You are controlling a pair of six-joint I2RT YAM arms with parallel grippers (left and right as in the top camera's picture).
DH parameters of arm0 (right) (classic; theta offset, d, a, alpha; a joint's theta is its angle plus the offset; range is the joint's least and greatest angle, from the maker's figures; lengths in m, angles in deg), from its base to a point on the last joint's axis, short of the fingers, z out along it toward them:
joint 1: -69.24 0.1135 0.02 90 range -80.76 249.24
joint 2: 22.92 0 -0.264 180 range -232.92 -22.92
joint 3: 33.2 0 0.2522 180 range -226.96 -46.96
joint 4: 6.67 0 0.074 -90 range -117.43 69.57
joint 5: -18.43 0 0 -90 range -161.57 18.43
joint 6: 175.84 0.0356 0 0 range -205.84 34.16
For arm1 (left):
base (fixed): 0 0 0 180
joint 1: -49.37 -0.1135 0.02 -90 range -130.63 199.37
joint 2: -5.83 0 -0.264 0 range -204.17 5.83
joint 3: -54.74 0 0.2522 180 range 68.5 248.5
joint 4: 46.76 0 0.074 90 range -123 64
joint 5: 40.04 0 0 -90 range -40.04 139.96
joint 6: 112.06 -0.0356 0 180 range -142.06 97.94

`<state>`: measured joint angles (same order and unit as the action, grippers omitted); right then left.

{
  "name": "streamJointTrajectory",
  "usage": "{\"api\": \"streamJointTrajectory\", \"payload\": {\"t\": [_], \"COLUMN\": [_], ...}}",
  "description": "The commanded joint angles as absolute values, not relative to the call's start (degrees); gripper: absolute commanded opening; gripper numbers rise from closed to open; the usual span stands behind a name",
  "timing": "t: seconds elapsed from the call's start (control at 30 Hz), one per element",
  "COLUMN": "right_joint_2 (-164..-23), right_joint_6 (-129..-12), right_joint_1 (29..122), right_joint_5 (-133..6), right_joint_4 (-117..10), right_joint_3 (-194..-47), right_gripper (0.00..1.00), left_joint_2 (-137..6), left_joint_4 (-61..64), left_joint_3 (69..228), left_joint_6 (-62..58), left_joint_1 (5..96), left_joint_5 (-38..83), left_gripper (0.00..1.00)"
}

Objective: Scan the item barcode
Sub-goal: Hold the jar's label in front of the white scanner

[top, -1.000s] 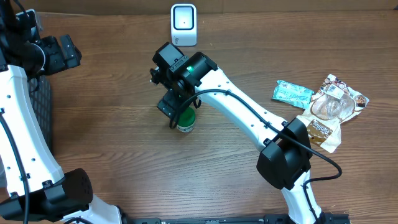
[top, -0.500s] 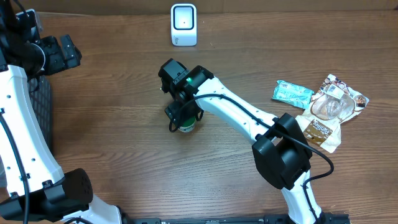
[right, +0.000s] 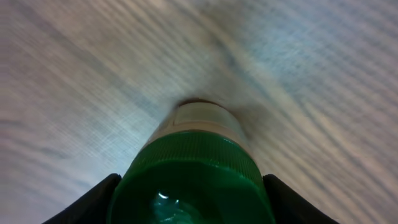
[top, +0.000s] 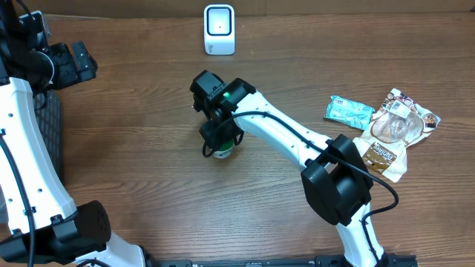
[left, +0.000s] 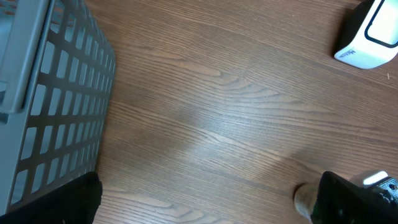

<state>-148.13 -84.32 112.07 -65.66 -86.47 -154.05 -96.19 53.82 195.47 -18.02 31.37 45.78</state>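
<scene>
My right fingers have narrowed around the bottle at its green cap; whether they grip yet I cannot tell; lifting comes next.

The bottle stood upright near the middle of the table. My right pincer was directly over it, one finger on each side of its cap. The scanner stood behind the bottle, at the table's far edge. Well off to the right lay a small packet, and just beyond it a single pouch. The basket stood at the left edge, near my left pincer, well apart from the bottle.
</scene>
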Motion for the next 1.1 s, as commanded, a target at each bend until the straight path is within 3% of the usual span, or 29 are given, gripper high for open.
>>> {"api": "streamJointTrajectory", "payload": {"t": [0.0,0.3,0.5,0.87,1.07], "right_joint_2": [-145.70,-143.65,-143.63,-143.63,-143.63], "right_joint_6": [-84.08,-84.10,-84.14,-84.12,-82.90], "right_joint_1": [109.18,94.41,85.95,83.68,86.82], "right_joint_5": [-54.97,-16.59,3.74,4.96,-10.54], "right_joint_4": [-87.46,-87.87,-82.58,-80.57,-81.45], "right_joint_3": [-159.58,-172.32,-173.46,-173.46,-173.46], "right_gripper": [0.40,0.40,0.40,0.40,0.39], "left_joint_2": [-96.17,-96.17,-96.17,-96.17,-96.17], "left_joint_4": [53.74,53.74,53.74,53.74,53.74], "left_joint_3": [195.28,195.28,195.28,195.30,195.28], "left_joint_6": [-18.90,-18.90,-18.88,-18.88,-18.88], "left_joint_1": [31.70,31.74,31.76,31.76,31.76], "left_joint_5": [45.93,45.93,45.93,45.93,45.93], "left_gripper": [0.99,1.00,1.00,0.99,1.00]}}
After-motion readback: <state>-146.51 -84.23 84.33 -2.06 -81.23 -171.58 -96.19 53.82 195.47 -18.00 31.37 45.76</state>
